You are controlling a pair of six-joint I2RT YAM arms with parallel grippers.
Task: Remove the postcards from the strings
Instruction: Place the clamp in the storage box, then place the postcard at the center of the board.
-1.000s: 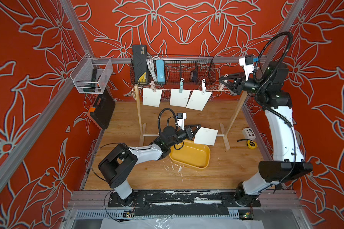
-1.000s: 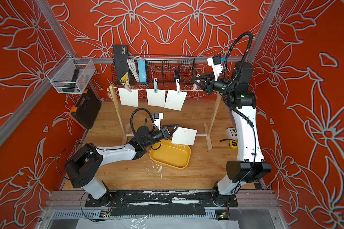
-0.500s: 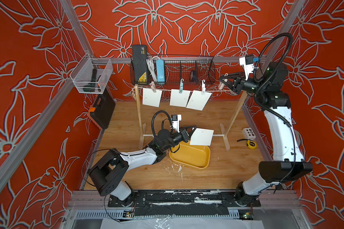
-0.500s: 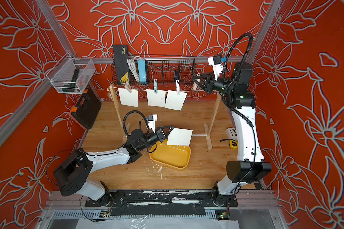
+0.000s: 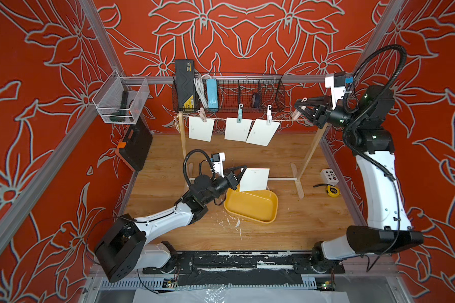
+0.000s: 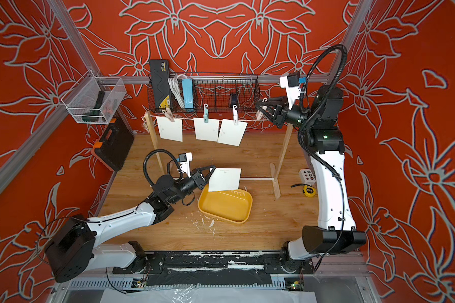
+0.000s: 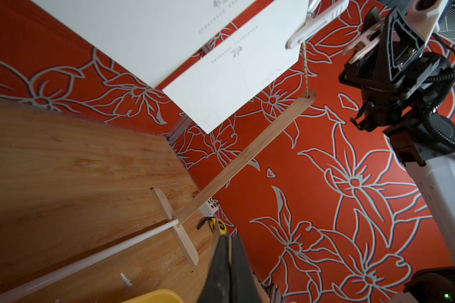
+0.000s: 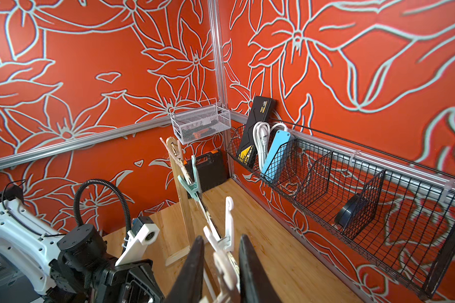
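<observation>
Yellow tray (image 5: 252,206) now underneath after drawing back: clamps one freed postcard (image 5: 255,179) in the left gripper (image 5: 242,171), squeezes a clothespin (image 5: 296,114) with the right gripper (image 5: 298,108), leaves three pegged

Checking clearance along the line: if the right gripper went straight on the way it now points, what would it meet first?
The right gripper, shut on a pink peg, points along the string. The first thing ahead is probably the white peg on the nearest postcard.
</observation>
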